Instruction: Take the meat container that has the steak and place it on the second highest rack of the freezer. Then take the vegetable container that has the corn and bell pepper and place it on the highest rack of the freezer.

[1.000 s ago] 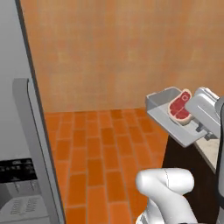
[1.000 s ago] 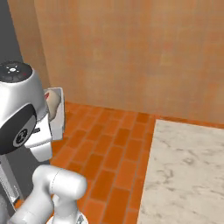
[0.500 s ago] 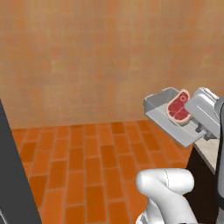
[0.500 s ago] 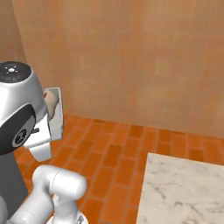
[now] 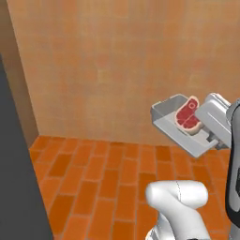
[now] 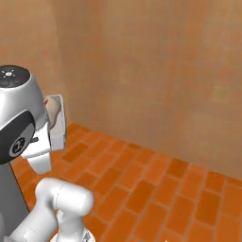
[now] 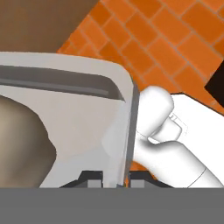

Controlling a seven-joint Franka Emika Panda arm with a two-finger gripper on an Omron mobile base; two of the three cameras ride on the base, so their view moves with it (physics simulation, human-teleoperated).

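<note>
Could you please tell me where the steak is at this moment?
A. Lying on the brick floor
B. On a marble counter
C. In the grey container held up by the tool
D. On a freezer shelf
C: the steak lies in the grey container, which the tool grips by its rim, raised above the brick floor.

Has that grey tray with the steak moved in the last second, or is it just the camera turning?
Cannot tell about the room. Against the robot's arm, the tray with the steak keeps its place; wall and floor slide by, so the base is turning.
</note>
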